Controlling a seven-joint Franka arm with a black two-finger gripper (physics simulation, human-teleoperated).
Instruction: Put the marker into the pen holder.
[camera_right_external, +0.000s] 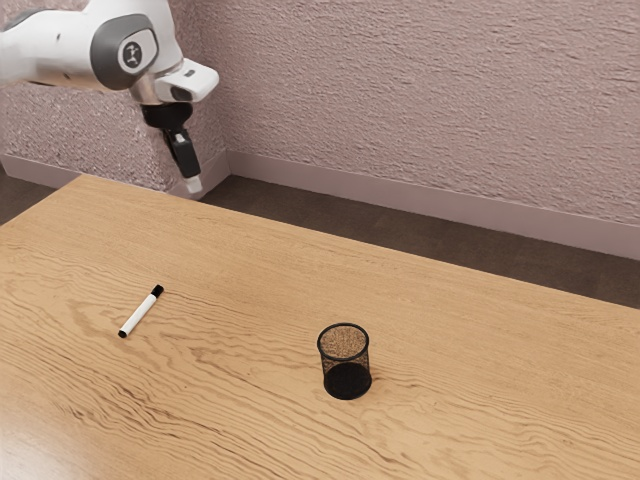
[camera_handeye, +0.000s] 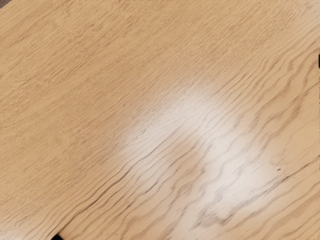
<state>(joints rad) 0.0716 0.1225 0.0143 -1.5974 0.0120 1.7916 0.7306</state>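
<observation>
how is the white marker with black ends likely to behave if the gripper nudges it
The white marker with black ends would probably roll sideways, being slim, seemingly round and lying flat on the wooden table. It looks stiff, its barrel straight.

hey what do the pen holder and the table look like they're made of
The pen holder looks like black-coated metal mesh, since wood shows through its fine see-through wall. The table seems to be wood or a wood-look laminate with a satin finish: wavy grain and a soft glare.
</observation>
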